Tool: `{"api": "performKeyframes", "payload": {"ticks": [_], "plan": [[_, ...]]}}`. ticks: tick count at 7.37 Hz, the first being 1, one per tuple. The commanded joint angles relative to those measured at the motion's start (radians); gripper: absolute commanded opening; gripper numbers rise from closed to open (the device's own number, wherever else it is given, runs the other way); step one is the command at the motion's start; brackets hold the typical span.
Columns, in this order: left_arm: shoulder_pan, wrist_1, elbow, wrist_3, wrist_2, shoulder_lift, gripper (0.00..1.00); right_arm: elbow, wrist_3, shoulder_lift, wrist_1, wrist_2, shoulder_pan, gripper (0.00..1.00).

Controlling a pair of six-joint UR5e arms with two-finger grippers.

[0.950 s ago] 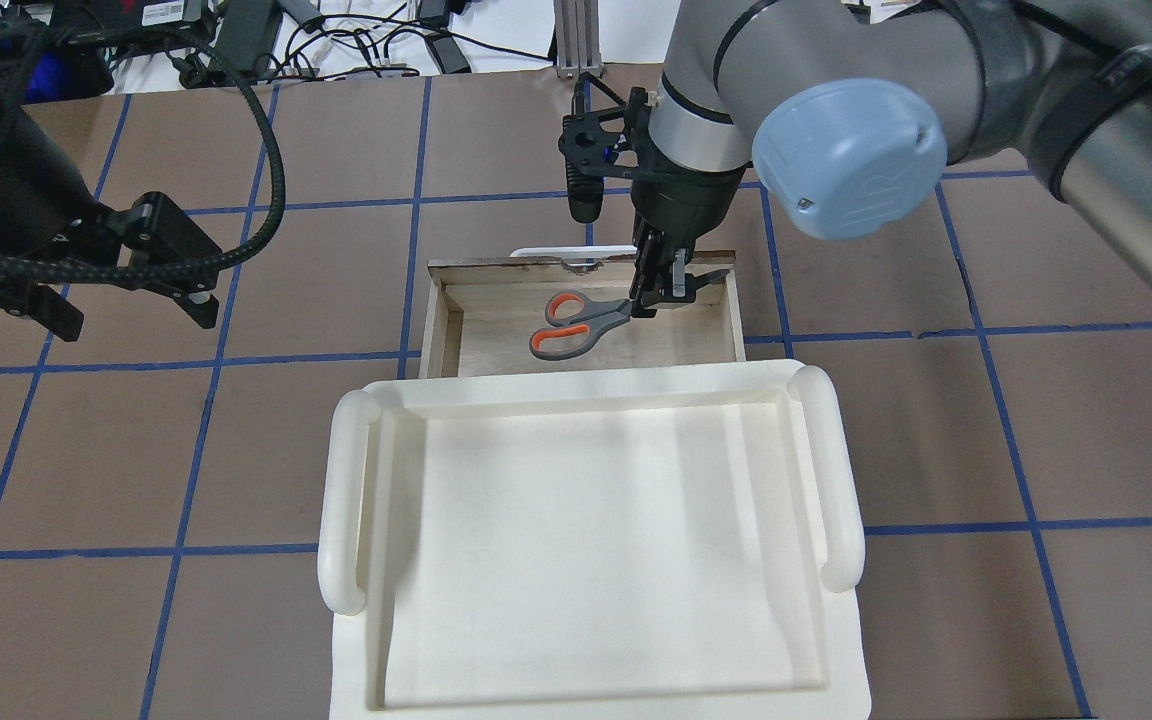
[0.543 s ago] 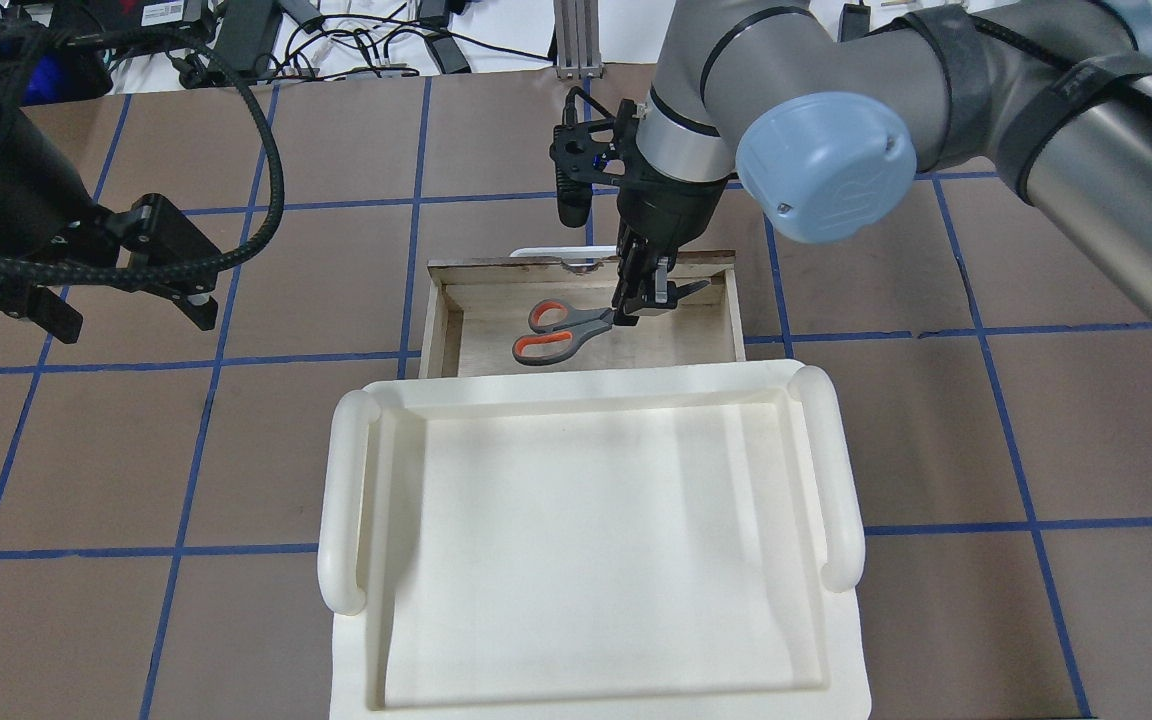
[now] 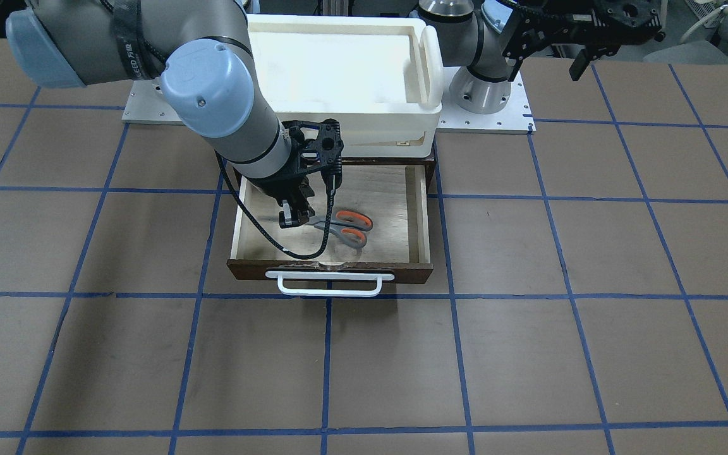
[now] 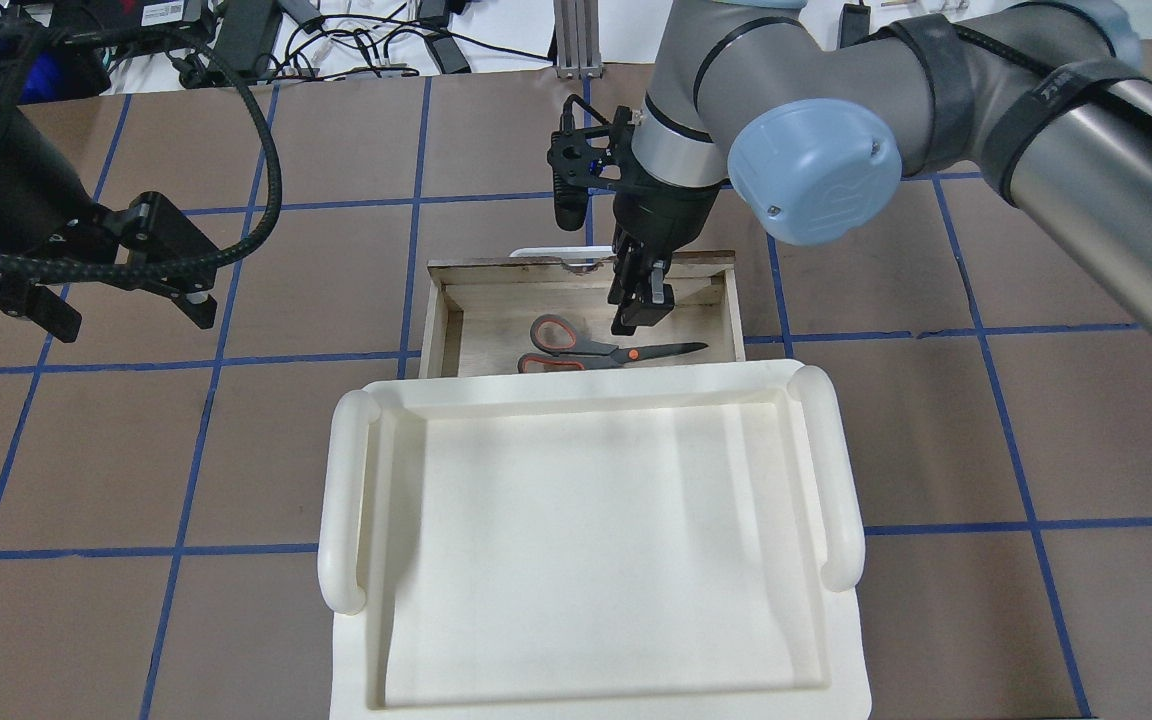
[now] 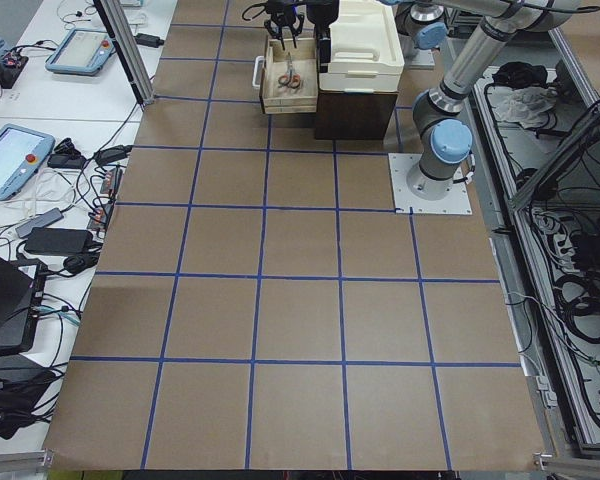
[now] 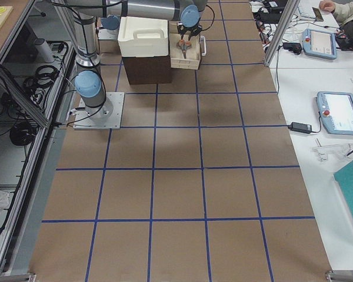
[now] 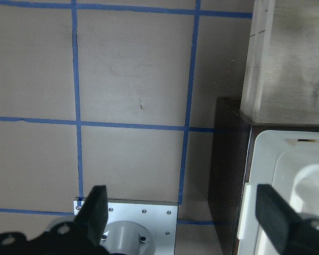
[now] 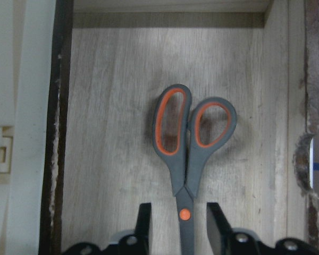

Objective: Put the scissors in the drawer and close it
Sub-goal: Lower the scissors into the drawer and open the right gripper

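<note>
Handle [image 3: 329,284] nearest: the drawer [image 3: 419,208] stands open, scissors [image 3: 354,220] flat on its floor. Right gripper [image 4: 636,312] hangs spread over their pivot, gripping nothing; left gripper [image 4: 131,310] hovers spread, well apart. Placing looks done to us; next, lift clear and push the front shut.

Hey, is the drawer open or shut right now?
Open. The drawer sticks out from under the white tray, its pale floor exposed with the scissors lying flat inside.
</note>
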Motion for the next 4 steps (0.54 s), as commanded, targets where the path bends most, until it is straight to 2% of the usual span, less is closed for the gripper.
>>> {"api": "performKeyframes", "payload": {"ticks": [1,2,4], "plan": [[0.010,0.001,0.000,-0.036,0.004,-0.013,1.00,-0.010,0.091,-0.008,-0.009,0.019,0.000,1.00],[0.010,0.002,0.000,-0.038,0.003,-0.021,1.00,-0.029,0.280,-0.043,-0.023,0.021,-0.008,1.00],[0.010,0.013,0.003,-0.111,-0.007,-0.044,1.00,-0.038,0.886,-0.084,-0.035,-0.033,-0.049,1.00]]}}
